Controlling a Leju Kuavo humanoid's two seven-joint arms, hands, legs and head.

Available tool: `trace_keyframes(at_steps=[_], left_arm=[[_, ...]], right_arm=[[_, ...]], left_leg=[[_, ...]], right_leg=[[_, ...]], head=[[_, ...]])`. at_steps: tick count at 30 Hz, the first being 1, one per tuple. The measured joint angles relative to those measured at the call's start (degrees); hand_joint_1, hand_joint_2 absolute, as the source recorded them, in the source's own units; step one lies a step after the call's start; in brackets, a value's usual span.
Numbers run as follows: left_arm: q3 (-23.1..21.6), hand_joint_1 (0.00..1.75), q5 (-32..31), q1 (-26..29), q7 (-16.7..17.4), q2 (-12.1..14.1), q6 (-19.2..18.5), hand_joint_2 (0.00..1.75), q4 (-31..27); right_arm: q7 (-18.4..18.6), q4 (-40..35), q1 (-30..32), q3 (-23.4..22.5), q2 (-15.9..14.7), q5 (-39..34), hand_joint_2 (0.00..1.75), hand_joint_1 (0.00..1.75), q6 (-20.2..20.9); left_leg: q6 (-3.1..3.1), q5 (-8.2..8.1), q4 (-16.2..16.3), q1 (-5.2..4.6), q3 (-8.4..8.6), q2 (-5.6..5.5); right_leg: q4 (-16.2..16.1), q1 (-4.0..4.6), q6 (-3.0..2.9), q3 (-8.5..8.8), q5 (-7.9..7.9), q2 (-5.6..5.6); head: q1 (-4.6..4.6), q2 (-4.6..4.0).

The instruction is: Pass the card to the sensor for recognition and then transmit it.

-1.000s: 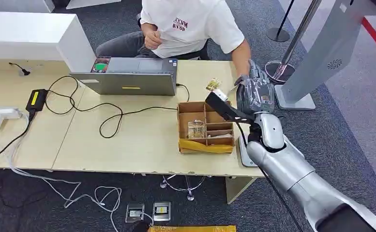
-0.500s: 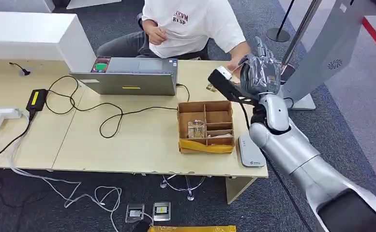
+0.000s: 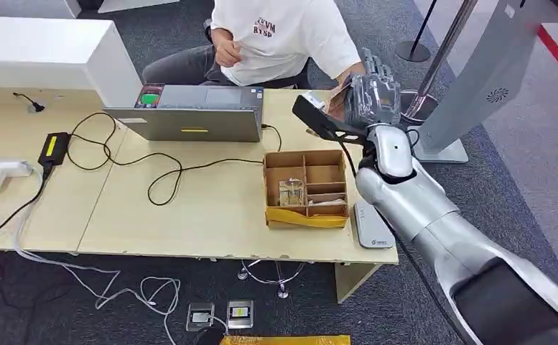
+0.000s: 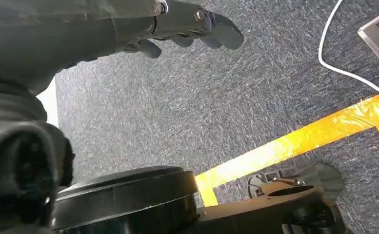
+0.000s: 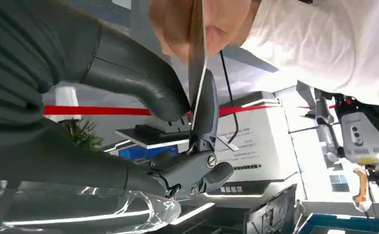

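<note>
My right hand (image 3: 373,100) is raised over the table's far right corner, in front of the seated person (image 3: 283,36). In the right wrist view it pinches a thin card (image 5: 197,58), seen edge-on, between the thumb (image 5: 143,83) and a finger (image 5: 208,109). The person's hand (image 5: 202,24) grips the card's other end. The grey card sensor (image 3: 373,227) lies flat at the table's front right corner, below my forearm. My left hand (image 4: 187,27) hangs over the carpet with its fingers apart and nothing in them.
A cardboard divider box (image 3: 306,188) stands next to the sensor. A laptop (image 3: 189,115) and black cables (image 3: 154,165) lie further left on the table (image 3: 189,215). A grey kiosk stand (image 3: 470,86) rises right of the table.
My right hand has risen from beside the box and swung back toward the person with the card. The person's hand now holds the card's other end.
</note>
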Motion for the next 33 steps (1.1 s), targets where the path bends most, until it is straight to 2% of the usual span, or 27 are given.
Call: trace_keyframes(at_steps=[6,12,19,23,25,27,29,31,33], left_arm=[[0.0,0.0,-0.2,0.0,0.2,0.0,-0.5,0.0,0.0],[-0.1,0.0,-0.7,-0.1,0.7,0.0,-1.0,0.0,0.0],[-0.1,0.0,0.0,-0.1,0.7,0.0,0.4,0.0,0.0],[-0.1,0.0,1.1,0.4,-0.7,0.1,1.9,0.0,0.0],[0.0,0.0,1.9,1.0,-1.2,0.1,2.8,0.0,0.0],[0.2,0.0,2.4,1.7,-1.6,0.2,3.3,0.0,0.0],[0.4,0.0,3.1,2.5,-1.7,0.4,3.8,0.0,0.0],[0.5,0.0,4.1,3.0,-2.2,0.5,4.6,0.0,0.0],[0.9,0.0,5.5,3.7,-3.1,0.6,5.6,0.0,0.0]], right_arm=[[0.2,3.8,-1.2,1.3,1.9,0.3,1.75,0.0,-0.1],[-0.6,5.4,-1.2,2.1,2.0,-0.2,1.75,0.0,-5.9],[-0.5,4.2,-2.1,2.3,-0.5,-0.6,1.75,0.0,-12.2],[2.0,-0.4,-1.7,1.9,-4.0,2.1,1.75,0.0,-15.7],[4.3,-5.6,1.1,0.1,-7.5,8.3,1.75,0.0,-16.2],[5.0,-12.6,6.1,-3.7,-10.8,14.1,1.75,0.0,-16.2],[5.2,-19.2,10.5,-8.0,-14.2,16.3,1.75,0.0,-16.2],[5.8,-23.9,14.2,-12.3,-17.3,17.3,1.75,0.0,-16.2],[4.6,-27.8,19.3,-17.3,-19.9,16.0,1.75,0.0,-16.2]], left_leg=[[0.0,0.0,0.0,0.0,0.03,-0.01],[0.0,0.0,0.0,0.0,0.05,0.03],[0.0,0.0,0.0,-0.01,0.05,0.03],[0.0,0.0,0.0,-0.01,0.14,0.04],[0.0,-0.01,0.0,0.01,0.21,0.02],[0.05,-0.05,0.0,0.03,0.21,-0.06],[0.06,-0.05,0.0,0.02,0.16,-0.05],[0.09,-0.07,0.0,0.02,0.21,-0.04],[0.14,-0.11,0.0,0.04,0.33,-0.05]], right_leg=[[0.0,0.01,0.0,0.0,0.0,0.0],[0.0,0.0,0.0,0.0,0.0,0.03],[0.0,0.0,0.0,0.0,0.0,0.03],[0.0,0.01,0.0,-0.05,0.0,0.04],[-0.1,0.03,0.0,0.1,0.0,0.04],[-0.2,0.07,-0.01,0.19,-0.03,-0.03],[-0.2,0.06,-0.01,0.16,-0.03,-0.07],[-0.3,0.06,0.0,0.21,-0.03,-0.08],[-0.4,0.11,0.02,0.4,-0.04,-0.1]], head=[[-0.02,-0.02],[0.0,-0.02],[-0.02,-0.02],[-0.04,-0.02],[-0.04,-0.02],[0.02,-0.02],[0.0,-0.02],[0.0,-0.02],[0.0,-0.02]])
